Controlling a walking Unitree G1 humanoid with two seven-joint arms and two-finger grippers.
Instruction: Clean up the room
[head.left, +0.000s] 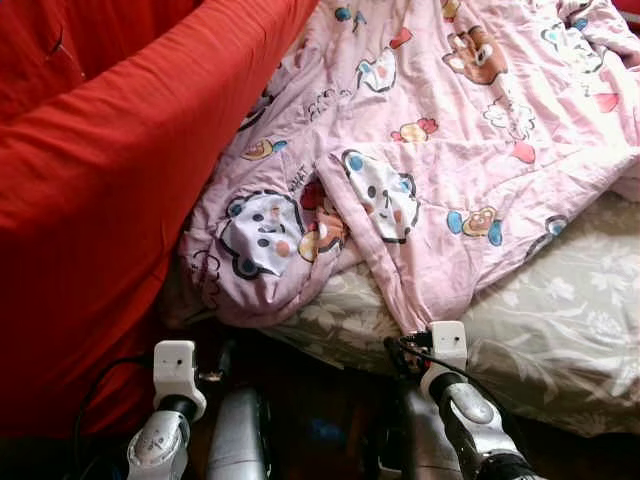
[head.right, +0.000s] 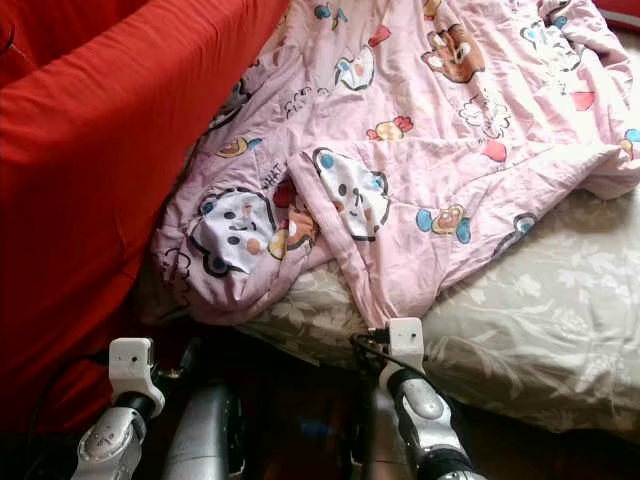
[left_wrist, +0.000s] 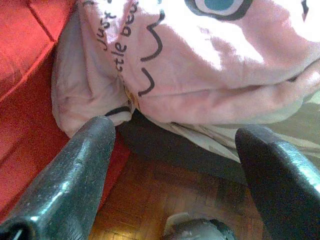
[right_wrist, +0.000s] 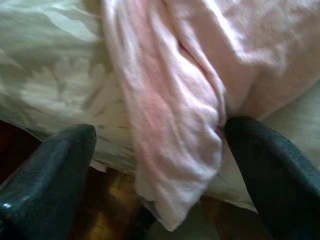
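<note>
surroundings: red cover (head.left: 110, 170) fills the frame's left; floral sheet (head.left: 560, 320) lower right; wood floor (left_wrist: 165, 200) below
quilt (head.left: 450, 150): pink, cartoon print, rumpled; spans centre to upper right, corner drooping over the bed edge
left gripper (left_wrist: 175, 150): jaws spread, just short of the quilt
right gripper (right_wrist: 160, 145): jaws spread, hanging corner between them

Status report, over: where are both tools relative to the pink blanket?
Left tool open, low by pink blanket corner. Right tool open, straddling its hanging edge, not clamped. Blanket crumpled on floral sheet; red bedding alongside.

soft cloth quilt (head.left: 450, 130) (matt), glossy wood floor (left_wrist: 165, 200)
</note>
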